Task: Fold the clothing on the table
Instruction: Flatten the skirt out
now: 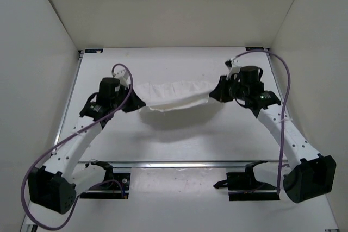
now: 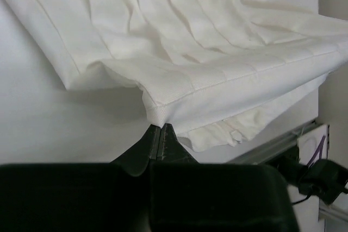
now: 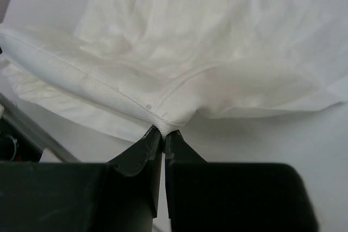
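Left gripper [image 2: 161, 129] and right gripper [image 3: 163, 133] are each pressed together on a corner of the plain white, soft ribbed fabric garment [image 1: 174, 95], pinching only a narrow bit of stitched hem at the very fingertips. The garment hangs between them as a sagging band over the middle of the flat matte white surface [image 1: 174, 145], nearer the far wall than the arm bases. A soft shadow [image 1: 174, 120] lies below it, which suggests it is lifted. Whether its lowest droop touches the surface cannot be told.

The main risk is the shallow hold. If the arms draw further apart, or move at unequal pace, the hem could slide out of one pinch and that end would drop in a heap. The slack middle could also drag and bunch when lowered, leaving a crooked fold. Layers hanging loose under the hem might separate and land askew.

Seen from the wrists, the fabric shows several stacked layers, long pleat-like creases running away from the fingers, a faint rib in the weave and a neat double-stitched edge. It looks light and limp, and is likely to crumple readily.
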